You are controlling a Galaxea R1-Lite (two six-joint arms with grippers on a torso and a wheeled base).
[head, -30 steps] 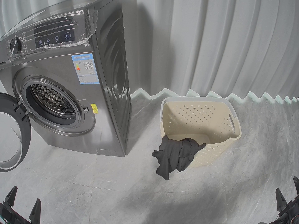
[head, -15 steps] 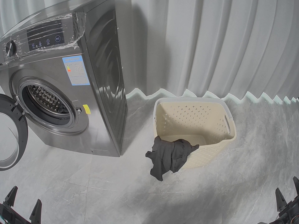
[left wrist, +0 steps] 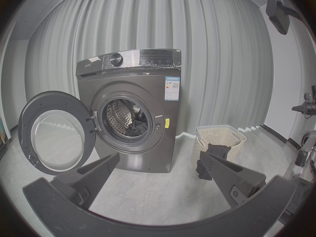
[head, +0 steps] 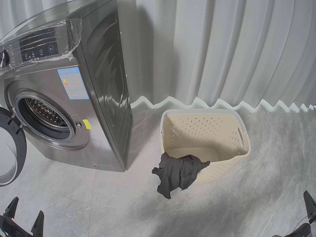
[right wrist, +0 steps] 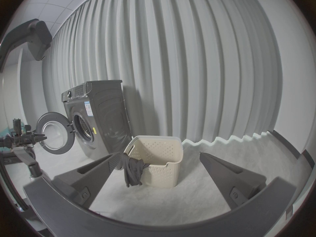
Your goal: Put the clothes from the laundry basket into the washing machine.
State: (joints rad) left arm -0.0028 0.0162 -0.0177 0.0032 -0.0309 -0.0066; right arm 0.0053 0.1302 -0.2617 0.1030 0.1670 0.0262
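Note:
A cream laundry basket (head: 242, 129) stands on the floor right of the grey washing machine (head: 98, 92). A dark grey garment (head: 177, 173) hangs over the basket's near left rim and down its outside. The machine's round door (head: 13, 152) is swung open to the left, showing the drum (left wrist: 126, 117) with dark clothes (left wrist: 138, 129) inside. My left gripper (head: 24, 214) is low at the near left, open and empty, well short of the machine. My right gripper (right wrist: 159, 158) is open and empty, some way back from the basket (right wrist: 164, 153), with one fingertip (head: 309, 202) at the near right.
White pleated curtains (head: 214, 40) hang behind the machine and basket. Grey marble-look floor (head: 115, 195) lies open between me, the basket and the machine. The open door (left wrist: 54, 132) juts out into the space left of the machine.
The head camera has shifted, so the machine and basket sit further left in the picture. The garment and basket keep their places. Less of the right gripper shows at the lower right edge.

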